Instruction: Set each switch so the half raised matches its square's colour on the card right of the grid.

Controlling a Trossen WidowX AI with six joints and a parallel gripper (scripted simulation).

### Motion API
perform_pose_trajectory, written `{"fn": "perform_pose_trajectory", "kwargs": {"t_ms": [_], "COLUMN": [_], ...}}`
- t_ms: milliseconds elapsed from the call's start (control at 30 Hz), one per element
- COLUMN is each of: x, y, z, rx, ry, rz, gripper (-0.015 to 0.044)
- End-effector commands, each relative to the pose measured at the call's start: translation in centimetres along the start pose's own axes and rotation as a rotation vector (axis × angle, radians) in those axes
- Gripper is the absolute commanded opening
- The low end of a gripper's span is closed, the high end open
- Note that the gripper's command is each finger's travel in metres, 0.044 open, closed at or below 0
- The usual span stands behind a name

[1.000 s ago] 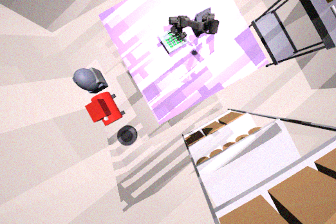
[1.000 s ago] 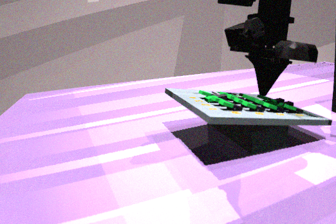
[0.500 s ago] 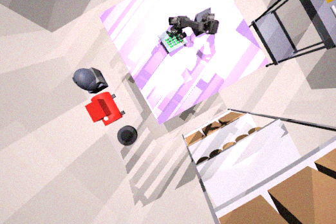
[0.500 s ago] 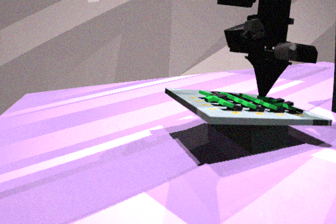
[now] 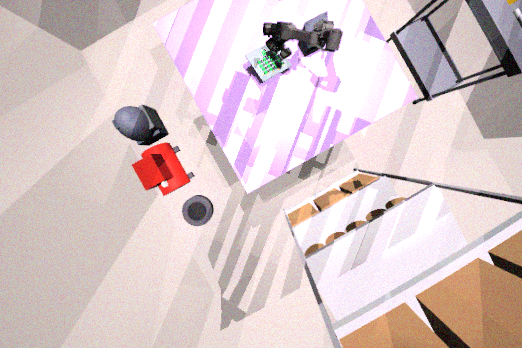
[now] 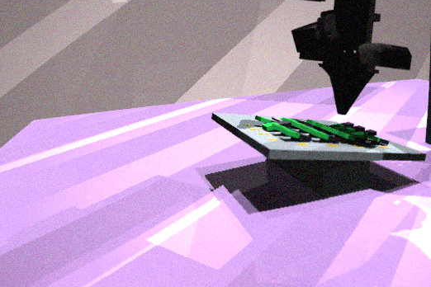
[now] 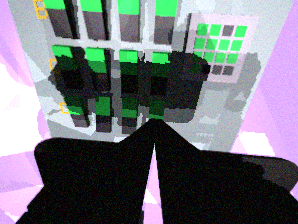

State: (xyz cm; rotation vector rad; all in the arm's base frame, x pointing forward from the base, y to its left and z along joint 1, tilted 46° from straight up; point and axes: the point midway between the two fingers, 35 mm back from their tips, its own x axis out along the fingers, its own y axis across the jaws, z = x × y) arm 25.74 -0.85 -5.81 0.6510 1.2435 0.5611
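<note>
Currently our black parallel-jaw gripper [image 6: 346,109] is clenched with nothing between its fingers; its tip hangs just above the green-and-dark-grey rocker switches [image 6: 318,129], near the grid's nearest row in the wrist view; those sit on the tilted pale grey square panel [image 6: 289,151]; the small green-and-grey reference card [image 7: 222,44] lies right of the grid; the panel stands on the purple-striped table top [image 6: 124,195].

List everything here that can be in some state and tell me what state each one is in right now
gripper: shut, holding nothing, tip above the switches and not touching them.
switch panel: tilted, raised off the purple table top on a dark base.
switches: each part green, part dark grey; which halves are raised cannot be told.
card: flat on the panel beside the grid, mostly green squares with a few dark grey ones.
</note>
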Motion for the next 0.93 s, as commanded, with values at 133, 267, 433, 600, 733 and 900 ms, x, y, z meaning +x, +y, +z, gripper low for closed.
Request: {"fn": "perform_pose_trajectory", "kwargs": {"t_ms": [133, 267, 433, 600, 733, 900], "x": [-4.9, -5.4, -5.8, -5.8, -5.8, -5.8], "y": [0.0, 1.6, 3.8, 3.8, 3.8, 3.8], "z": [0.2, 2.8, 5.2, 5.2, 5.2, 5.2], "rx": [-0.011, -0.011, -0.012, -0.012, -0.012, -0.012], "ry": [-0.036, -0.036, -0.037, -0.037, -0.037, -0.037], "rz": [-0.008, -0.009, -0.006, -0.006, -0.006, -0.006], "gripper": [0.0, 0.0, 0.0, 0.0, 0.0, 0.0]}}
